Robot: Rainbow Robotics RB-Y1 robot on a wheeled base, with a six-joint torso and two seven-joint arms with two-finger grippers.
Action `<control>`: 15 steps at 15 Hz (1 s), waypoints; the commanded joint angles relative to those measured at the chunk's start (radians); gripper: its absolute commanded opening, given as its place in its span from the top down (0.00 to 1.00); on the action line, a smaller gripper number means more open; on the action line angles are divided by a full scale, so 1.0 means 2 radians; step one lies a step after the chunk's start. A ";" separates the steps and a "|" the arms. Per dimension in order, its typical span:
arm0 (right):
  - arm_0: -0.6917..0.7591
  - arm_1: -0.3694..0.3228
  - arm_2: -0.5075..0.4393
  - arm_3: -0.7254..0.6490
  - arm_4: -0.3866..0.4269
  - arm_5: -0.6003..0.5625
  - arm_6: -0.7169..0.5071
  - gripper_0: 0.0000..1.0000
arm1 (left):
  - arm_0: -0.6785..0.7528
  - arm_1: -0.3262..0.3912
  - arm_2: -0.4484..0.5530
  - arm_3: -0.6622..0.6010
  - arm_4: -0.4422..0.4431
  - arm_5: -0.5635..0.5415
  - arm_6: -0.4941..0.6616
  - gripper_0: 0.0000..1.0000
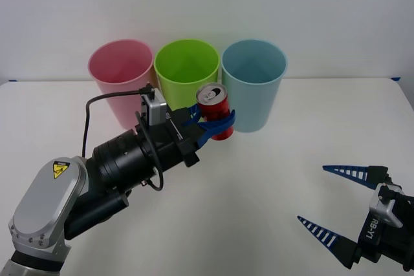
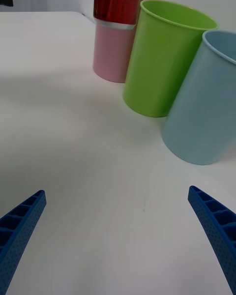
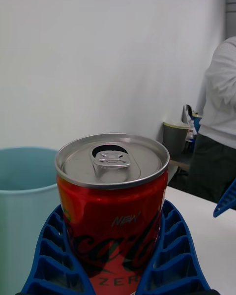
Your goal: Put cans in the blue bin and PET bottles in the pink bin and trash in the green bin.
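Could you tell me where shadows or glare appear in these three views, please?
Front view: even light, faint shadow under the left gripper holding the can. Right wrist view: bright streaks on the can, soft shadows beside the green bin. Left wrist view: sheen on the can's silver top.

A lab or test room: bare white table point(image 1: 259, 179), plain white wall point(image 1: 259, 4)

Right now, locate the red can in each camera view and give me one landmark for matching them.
Front view: the red can sits centre, gripped by the left end effector, before the green bin and blue bin.
Right wrist view: the can is at the top edge, lifted, in front of the pink bin.
Left wrist view: the can sits large between the blue fingers.
Shared landmark: the blue bin.
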 commanded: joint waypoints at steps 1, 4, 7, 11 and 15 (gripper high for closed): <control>0.000 0.000 0.000 0.000 0.000 0.000 0.000 0.00 | -0.012 0.013 -0.002 -0.015 0.014 0.027 0.008 1.00; 0.000 0.000 0.000 0.000 0.000 0.000 0.000 0.00 | -0.023 0.015 -0.003 -0.038 0.011 0.058 0.015 1.00; 0.000 0.000 0.000 0.000 0.000 0.000 0.000 0.00 | -0.043 0.015 -0.003 -0.047 -0.014 0.082 0.015 1.00; 0.000 0.000 0.000 0.000 0.000 0.000 0.000 0.00 | -0.089 0.016 -0.016 -0.045 -0.057 0.122 0.059 1.00; 0.000 0.000 0.000 0.000 0.000 0.000 0.000 0.00 | -0.145 0.015 -0.028 -0.003 -0.071 0.145 0.078 1.00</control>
